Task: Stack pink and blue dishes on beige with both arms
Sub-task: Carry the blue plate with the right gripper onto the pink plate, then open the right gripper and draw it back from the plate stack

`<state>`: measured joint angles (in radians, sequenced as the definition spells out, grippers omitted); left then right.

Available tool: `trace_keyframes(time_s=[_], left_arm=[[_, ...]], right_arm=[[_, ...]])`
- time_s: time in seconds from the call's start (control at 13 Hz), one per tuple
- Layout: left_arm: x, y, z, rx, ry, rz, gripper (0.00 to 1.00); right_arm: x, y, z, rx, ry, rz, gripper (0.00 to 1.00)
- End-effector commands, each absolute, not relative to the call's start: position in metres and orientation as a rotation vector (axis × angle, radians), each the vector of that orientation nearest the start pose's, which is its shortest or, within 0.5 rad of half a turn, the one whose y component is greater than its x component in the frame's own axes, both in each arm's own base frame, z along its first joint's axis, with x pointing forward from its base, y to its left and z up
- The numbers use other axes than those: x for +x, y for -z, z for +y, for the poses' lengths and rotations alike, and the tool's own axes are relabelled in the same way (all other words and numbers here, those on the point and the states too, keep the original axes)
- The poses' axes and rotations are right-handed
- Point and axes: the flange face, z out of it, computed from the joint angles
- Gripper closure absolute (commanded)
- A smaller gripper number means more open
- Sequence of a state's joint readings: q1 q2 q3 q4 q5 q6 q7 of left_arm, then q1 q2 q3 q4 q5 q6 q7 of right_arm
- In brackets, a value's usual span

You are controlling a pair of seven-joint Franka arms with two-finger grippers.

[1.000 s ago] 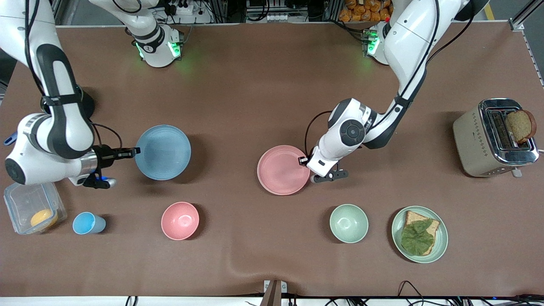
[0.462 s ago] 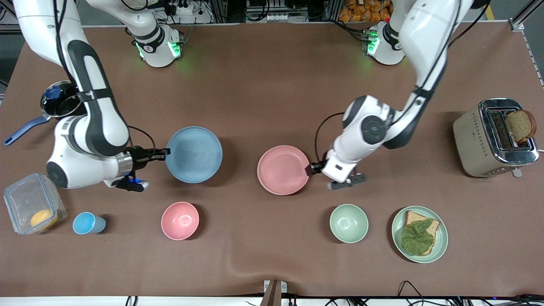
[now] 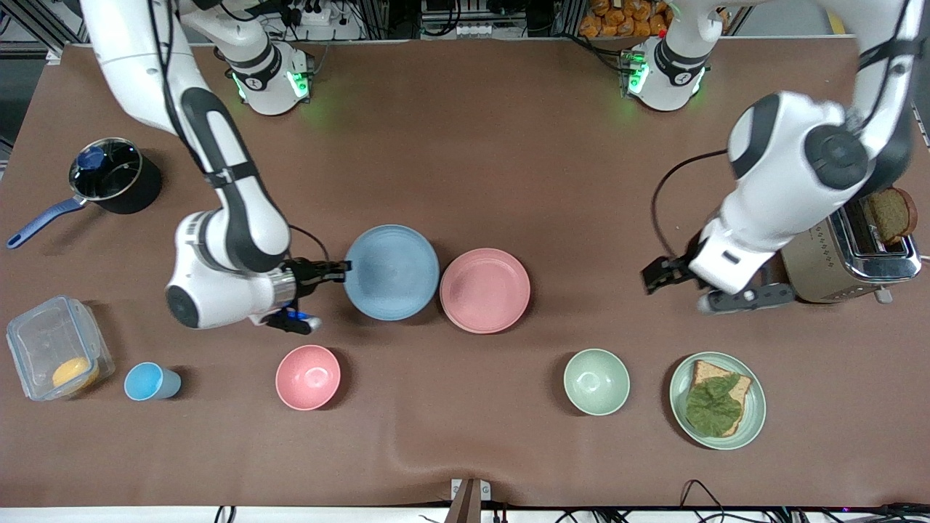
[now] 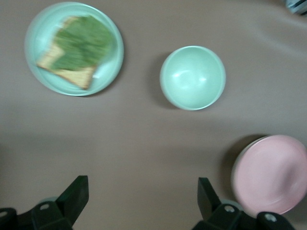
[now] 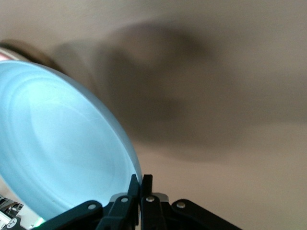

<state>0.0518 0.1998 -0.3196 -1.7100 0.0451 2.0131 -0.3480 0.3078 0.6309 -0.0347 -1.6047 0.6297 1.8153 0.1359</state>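
Note:
The light blue plate (image 3: 392, 272) (image 5: 62, 148) hangs well above the table beside the pink plate, toward the right arm's end. My right gripper (image 3: 341, 270) (image 5: 141, 184) is shut on its rim. On the table lies the pale pink plate (image 3: 484, 290) (image 4: 271, 175), with nothing gripping it. In the left wrist view a thin pale edge peeks from under it; the beige plate is otherwise hidden. My left gripper (image 3: 649, 280) (image 4: 142, 184) is open and empty, up over the table near the toaster, well away from the pink plate.
Nearer the camera stand a blue cup (image 3: 149, 381), a pink bowl (image 3: 308, 377), a green bowl (image 3: 596, 381) (image 4: 193, 77) and a green plate with bread and lettuce (image 3: 717, 400). A toaster (image 3: 846, 243) stands at the left arm's end, a pot (image 3: 112, 176) and a clear container (image 3: 57, 356) at the right arm's.
My left gripper opened, let go of the pink plate and drew back toward the toaster. My right arm carried the blue plate toward the pink plate.

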Motion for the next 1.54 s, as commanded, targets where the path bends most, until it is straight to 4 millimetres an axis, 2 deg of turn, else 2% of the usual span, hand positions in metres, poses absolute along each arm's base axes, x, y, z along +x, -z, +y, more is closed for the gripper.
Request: trace_keyframes(time_s=[0.0, 0.23, 0.31, 0.38, 0.54, 0.69, 0.92, 1.08, 1.23, 1.31, 1.38, 1.46], left_arm=[[0.593, -0.539, -0.118, -3.121, 0.119, -0.037, 0.0], [0.589, -0.594, -0.089, -3.108, 0.062, -0.109, 0.0], [0.586, -0.601, -0.083, -3.106, 0.036, -0.122, 0.0], [0.585, -0.605, -0.077, -3.11, 0.024, -0.129, 0.0], [0.581, -0.61, -0.066, -3.117, 0.005, -0.145, 0.0], [0.58, -0.61, -0.064, -3.116, -0.005, -0.147, 0.0], [0.578, -0.611, -0.063, -3.114, -0.019, -0.155, 0.0], [0.579, -0.614, -0.045, -3.116, -0.018, -0.191, 0.0], [0.578, -0.616, -0.045, -3.144, -0.018, -0.181, 0.0], [0.575, -0.623, -0.041, -3.139, 0.001, -0.19, 0.0], [0.573, -0.625, -0.04, -3.131, 0.006, -0.186, 0.0], [0.571, -0.626, -0.033, -3.123, -0.004, -0.181, 0.0]], right_arm=[[0.613, -0.237, 0.271, -2.553, -0.663, 0.207, 1.0], [0.605, -0.231, 0.316, -2.515, -0.649, 0.178, 1.0], [0.602, -0.23, 0.335, -2.505, -0.6, 0.183, 1.0], [0.597, -0.221, 0.351, -2.491, -0.573, 0.202, 1.0], [0.596, -0.203, 0.361, -2.482, -0.572, 0.221, 1.0], [0.595, -0.201, 0.375, -2.473, -0.569, 0.207, 1.0], [0.596, -0.194, 0.381, -2.474, -0.559, 0.207, 1.0], [0.597, -0.187, 0.384, -2.47, -0.53, 0.233, 1.0], [0.598, -0.183, 0.385, -2.471, -0.517, 0.239, 1.0], [0.598, -0.185, 0.385, -2.468, -0.516, 0.238, 0.84], [0.599, -0.185, 0.385, -2.467, -0.518, 0.241, 0.47], [0.599, -0.186, 0.384, -2.466, -0.515, 0.234, 0.42]])
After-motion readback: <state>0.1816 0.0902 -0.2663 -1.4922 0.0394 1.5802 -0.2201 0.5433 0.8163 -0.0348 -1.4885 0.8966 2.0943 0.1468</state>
